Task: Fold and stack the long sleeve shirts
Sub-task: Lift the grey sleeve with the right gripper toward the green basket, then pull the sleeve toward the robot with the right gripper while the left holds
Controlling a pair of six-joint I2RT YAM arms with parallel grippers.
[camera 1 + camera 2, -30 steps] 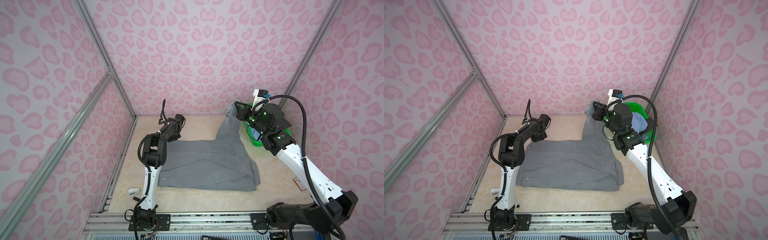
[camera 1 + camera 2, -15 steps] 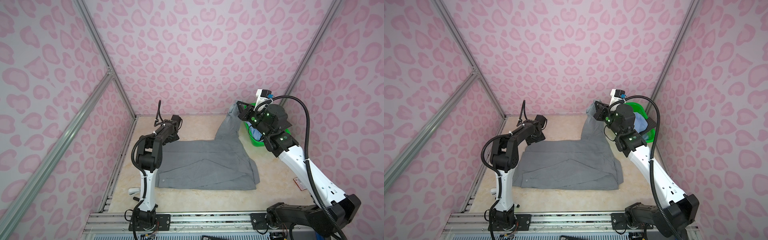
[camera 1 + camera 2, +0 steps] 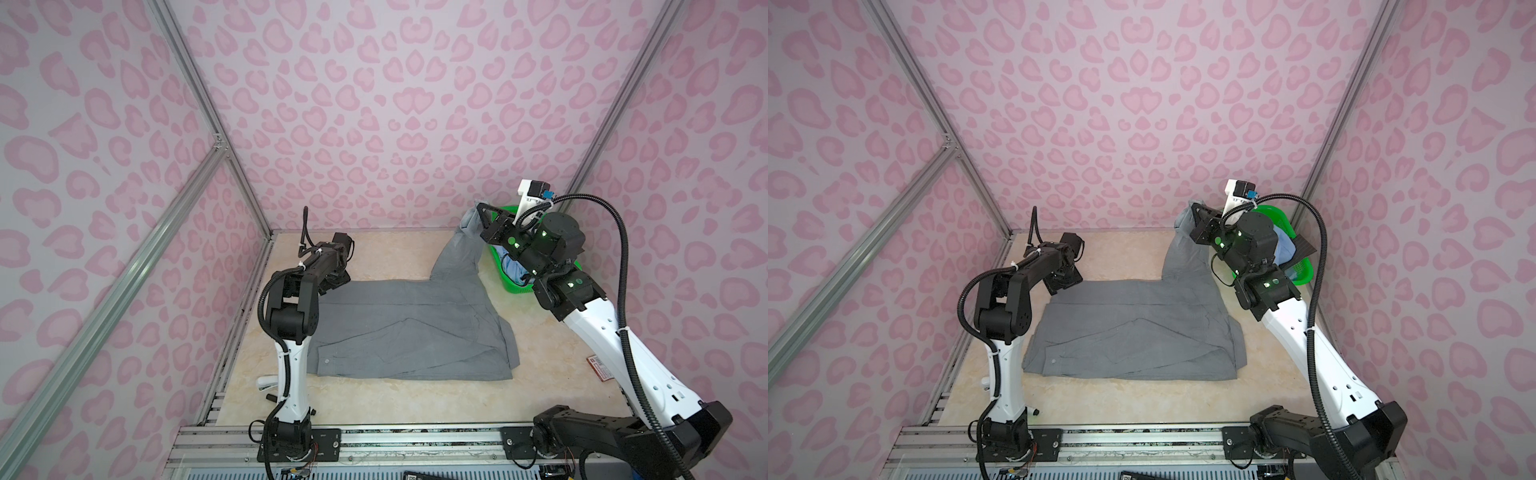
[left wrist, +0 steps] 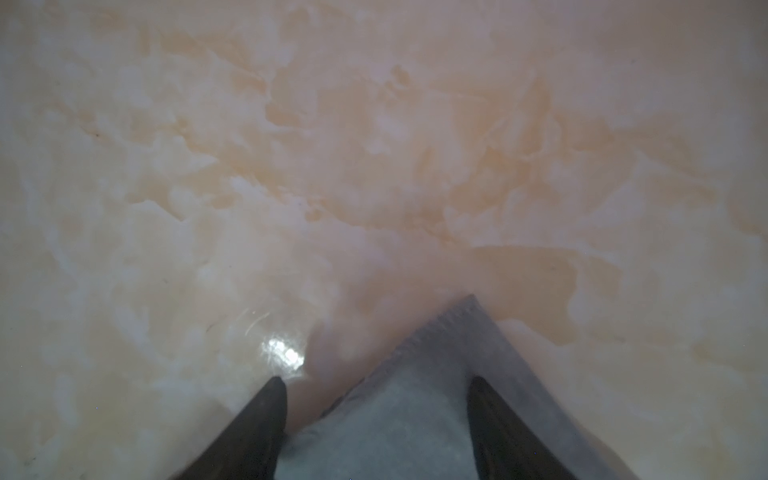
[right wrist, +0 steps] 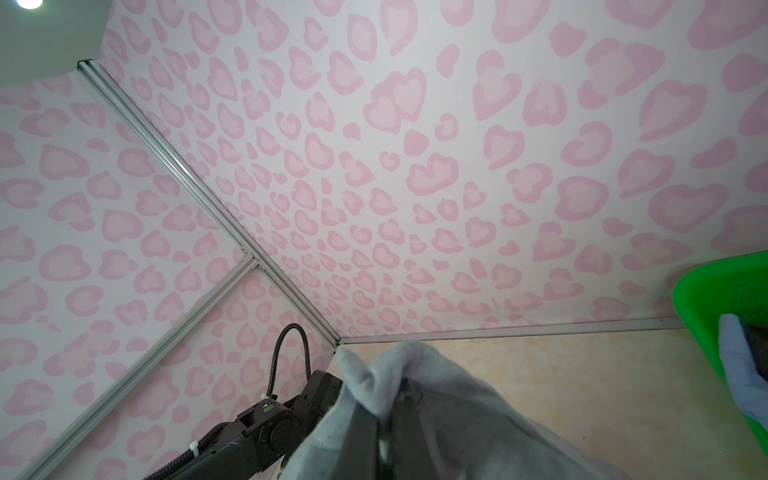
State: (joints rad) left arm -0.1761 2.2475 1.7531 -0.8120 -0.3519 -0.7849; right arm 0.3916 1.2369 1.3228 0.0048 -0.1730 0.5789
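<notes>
Grey shirt (image 3: 407,328) flat on table (image 3: 374,253) — sleeve (image 3: 457,255) raised
Right gripper (image 3: 481,216) clamps the sleeve; left gripper (image 4: 376,380) stands parted over a corner

**Left arm** (image 3: 291,320) — elbow raised, forearm reaching forward, wrist pitched downward. The left gripper (image 4: 376,380) is held low, with its fingers (image 4: 266,415) spread apart.

**Right arm** (image 3: 602,345) — stretched forward and upward. The right gripper (image 3: 481,216) is lifted, its fingers pinched shut on a sleeve of the grey shirt (image 3: 415,328).
</notes>
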